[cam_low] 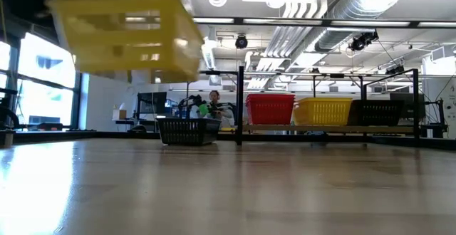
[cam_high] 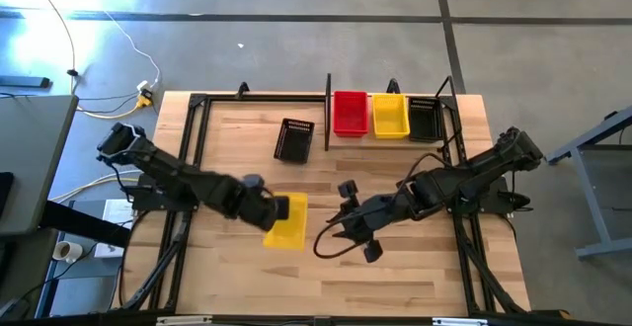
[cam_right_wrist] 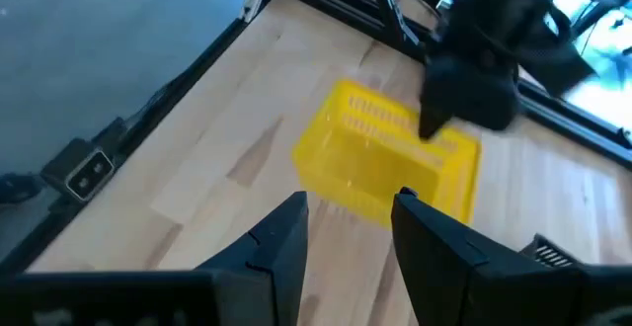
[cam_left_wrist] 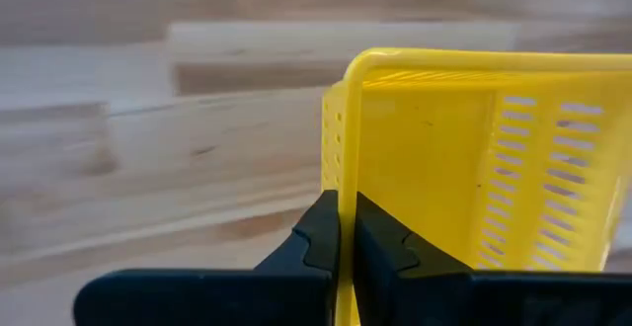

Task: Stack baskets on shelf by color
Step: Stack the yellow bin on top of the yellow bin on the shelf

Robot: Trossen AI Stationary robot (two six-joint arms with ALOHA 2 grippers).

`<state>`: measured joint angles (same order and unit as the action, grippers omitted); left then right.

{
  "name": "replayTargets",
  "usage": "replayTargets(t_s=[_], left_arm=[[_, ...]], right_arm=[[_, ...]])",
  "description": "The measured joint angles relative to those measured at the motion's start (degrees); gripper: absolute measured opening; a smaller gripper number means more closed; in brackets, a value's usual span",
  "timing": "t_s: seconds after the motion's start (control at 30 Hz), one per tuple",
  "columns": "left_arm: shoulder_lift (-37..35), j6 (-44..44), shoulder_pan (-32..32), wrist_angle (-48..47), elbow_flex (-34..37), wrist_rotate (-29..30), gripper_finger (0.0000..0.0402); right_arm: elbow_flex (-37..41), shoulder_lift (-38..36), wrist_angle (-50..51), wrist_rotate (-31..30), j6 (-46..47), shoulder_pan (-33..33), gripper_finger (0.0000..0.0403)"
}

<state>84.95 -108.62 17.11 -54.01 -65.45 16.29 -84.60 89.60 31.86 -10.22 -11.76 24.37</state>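
My left gripper point(cam_high: 277, 208) is shut on a yellow basket point(cam_high: 287, 222), which hangs high above the tabletop in the low view point(cam_low: 125, 41). My right gripper point(cam_high: 334, 225) hovers open just right of that basket and touches nothing; in its wrist view the open fingers point(cam_right_wrist: 351, 217) point at the yellow basket point(cam_right_wrist: 380, 163). A black basket point(cam_high: 293, 140) stands on its base on the table. The shelf point(cam_high: 395, 136) at the far right carries a red basket point(cam_high: 350, 114), a yellow basket point(cam_high: 389, 116) and a black basket point(cam_high: 425, 120) side by side. My left gripper pinches one upright wall of the yellow basket near its rim point(cam_left_wrist: 341, 163), with one finger inside the basket and one finger point(cam_left_wrist: 318, 239) outside. The fingers come from the table's left side. The basket is lifted clear of the table and sits slightly tilted.
A black metal frame point(cam_high: 197, 119) runs along the table's left and far edges. The shelf's black end post point(cam_high: 328, 109) stands just right of the loose black basket. Bare wood lies toward the near edge. A person point(cam_low: 212, 105) sits in the room beyond the table.
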Motion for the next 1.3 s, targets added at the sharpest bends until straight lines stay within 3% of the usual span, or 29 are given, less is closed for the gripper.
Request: replayTargets(t_s=[0.5, 0.87, 1.17, 1.3], left_arm=[[0.0, 10.1, -13.2, 14.2, 0.0, -1.1, 0.0001], [0.0, 12.4, -14.9, 17.4, 0.0, -0.6, 0.0001], [0.0, 13.2, -15.7, 16.5, 0.0, -0.2, 0.0001], [0.0, 14.2, -15.6, 16.6, 0.0, -0.2, 0.0001]], right_arm=[[0.0, 0.1, 0.0, 1.5, -3.3, -4.4, 0.0134], [0.0, 5.2, 0.6, 6.0, -1.8, -7.2, 0.0134], [0.0, 9.8, 0.4, 5.9, -0.8, -7.5, 0.0134], [0.0, 11.6, 1.3, 2.2, 1.7, -8.2, 0.0134]])
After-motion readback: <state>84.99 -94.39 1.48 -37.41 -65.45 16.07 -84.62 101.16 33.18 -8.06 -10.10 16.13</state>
